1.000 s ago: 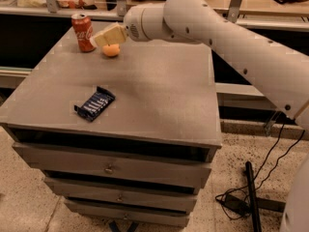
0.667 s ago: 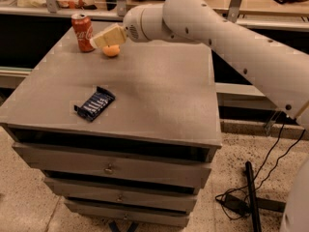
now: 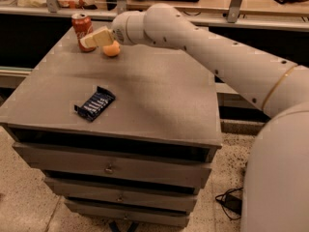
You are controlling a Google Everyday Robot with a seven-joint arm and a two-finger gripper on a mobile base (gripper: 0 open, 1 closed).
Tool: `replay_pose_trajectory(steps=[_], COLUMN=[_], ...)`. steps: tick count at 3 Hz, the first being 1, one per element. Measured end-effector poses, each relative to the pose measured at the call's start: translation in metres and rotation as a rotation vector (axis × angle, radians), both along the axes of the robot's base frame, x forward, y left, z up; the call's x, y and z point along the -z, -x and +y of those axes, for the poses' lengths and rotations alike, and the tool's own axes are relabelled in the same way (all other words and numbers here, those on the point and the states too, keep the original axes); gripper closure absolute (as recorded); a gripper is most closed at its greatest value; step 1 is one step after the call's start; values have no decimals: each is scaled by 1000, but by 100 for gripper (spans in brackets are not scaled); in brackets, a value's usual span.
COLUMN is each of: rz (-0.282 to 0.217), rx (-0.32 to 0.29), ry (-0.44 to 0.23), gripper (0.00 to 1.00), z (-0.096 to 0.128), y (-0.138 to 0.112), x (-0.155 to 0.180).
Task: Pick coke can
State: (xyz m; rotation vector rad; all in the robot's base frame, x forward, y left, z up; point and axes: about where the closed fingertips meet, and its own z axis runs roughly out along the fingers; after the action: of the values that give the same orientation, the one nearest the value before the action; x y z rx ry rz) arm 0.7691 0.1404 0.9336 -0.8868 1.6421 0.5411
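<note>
Red coke can (image 3: 81, 24) stands upright in the upper left of the frame, on the desk's (image 3: 159, 86) far corner. Tool (image 3: 88, 41) overlaps the can's lower right; whether released or clenched cannot be told. Orange fruit (image 3: 111, 49) lies just beside the tool. Blue wrapper (image 3: 95, 103) lies left of centre.

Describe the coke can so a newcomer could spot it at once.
On the grey cabinet, look to the far left corner, where the robot's hand is. The coke can stands beside the hand: a red upright cylinder with a silver top, unlike the round orange fruit or the flat blue wrapper.
</note>
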Motion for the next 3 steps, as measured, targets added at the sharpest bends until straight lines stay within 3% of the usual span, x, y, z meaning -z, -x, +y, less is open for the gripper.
replay_pose_trajectory(steps=[1, 3], rz=[-30, -58], rx=[-4, -50], ry=[-4, 4], gripper=[0, 0], z=[26, 53], y=[-38, -79], x=[12, 19])
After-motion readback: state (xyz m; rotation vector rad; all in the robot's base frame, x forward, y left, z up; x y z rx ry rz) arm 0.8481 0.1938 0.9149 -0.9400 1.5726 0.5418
